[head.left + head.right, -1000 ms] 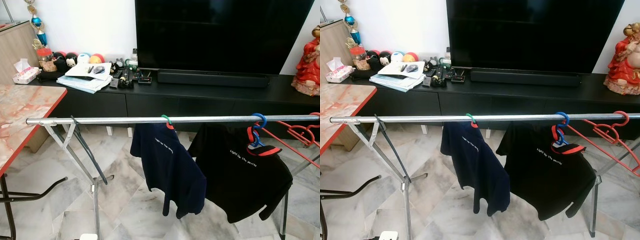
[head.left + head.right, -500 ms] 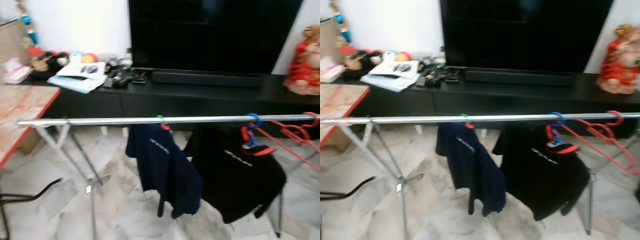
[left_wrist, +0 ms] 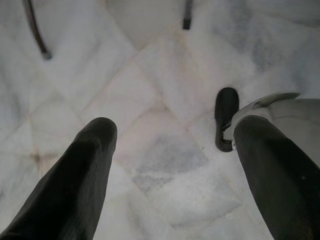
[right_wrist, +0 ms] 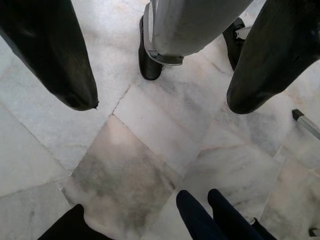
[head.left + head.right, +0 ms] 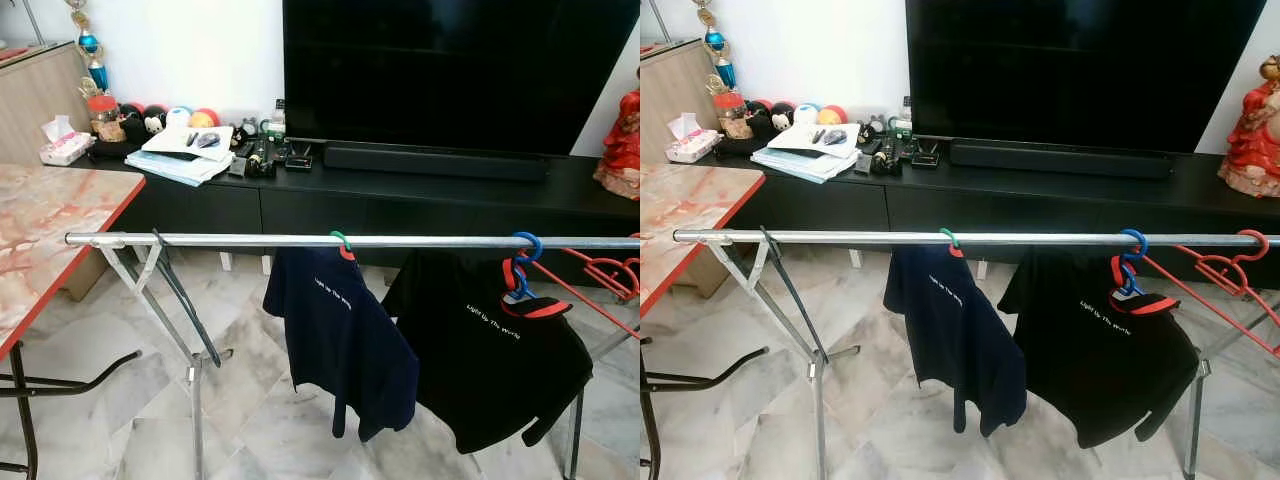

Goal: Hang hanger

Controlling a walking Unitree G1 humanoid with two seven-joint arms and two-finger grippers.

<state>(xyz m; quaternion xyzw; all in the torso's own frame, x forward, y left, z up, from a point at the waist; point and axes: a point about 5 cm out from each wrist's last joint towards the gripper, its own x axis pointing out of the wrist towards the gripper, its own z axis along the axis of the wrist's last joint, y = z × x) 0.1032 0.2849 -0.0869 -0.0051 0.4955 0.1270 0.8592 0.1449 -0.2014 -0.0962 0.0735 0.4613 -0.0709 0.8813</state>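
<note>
Apparently both the left gripper (image 3: 170,150) and right gripper (image 4: 160,95) are hanging wide and empty, since shirts already occupy the rail (image 5: 250,240).

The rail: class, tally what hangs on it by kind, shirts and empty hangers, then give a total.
Shirts on the rail: 2, a navy shirt and a black shirt.
Empty hangers: 2, a dark hanger near the left end and a red hanger at the right end.
Total: 4
</note>
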